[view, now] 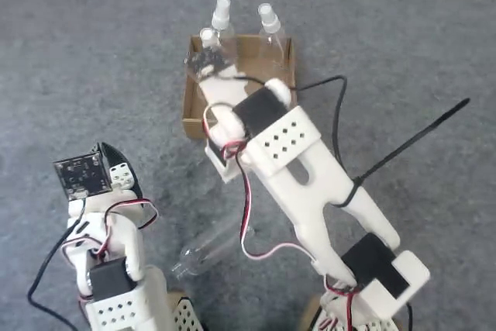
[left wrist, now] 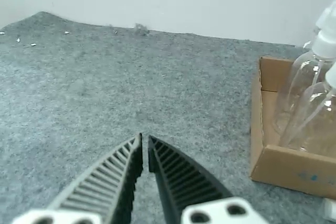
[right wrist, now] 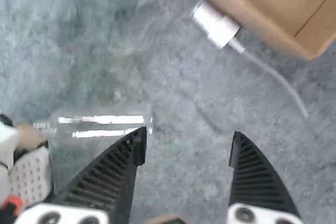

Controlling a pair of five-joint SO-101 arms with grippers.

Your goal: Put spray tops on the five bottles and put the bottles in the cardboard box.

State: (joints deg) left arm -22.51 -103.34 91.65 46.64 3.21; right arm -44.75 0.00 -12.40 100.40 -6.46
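Observation:
The cardboard box [view: 189, 106] stands at the far middle of the grey carpet, with three clear bottles [view: 223, 25] wearing white spray tops upright inside it. An uncapped clear bottle [view: 211, 247] lies on its side between the two arms. My right arm [view: 294, 153] stretches toward the box's near wall. Its gripper [right wrist: 187, 137] hangs open above the carpet, beside the base end of the lying bottle [right wrist: 100, 125]. A loose spray top [right wrist: 215, 24] with its thin tube lies against the box [right wrist: 273, 3]. My left gripper [left wrist: 145, 141] is shut and empty, low over bare carpet, left of the box [left wrist: 265, 156].
Open grey carpet stretches to the left of the box and around the left gripper [view: 108, 154]. A black cable and a black strap stick out from my right arm above the carpet on the right. A pale wall closes off the far side.

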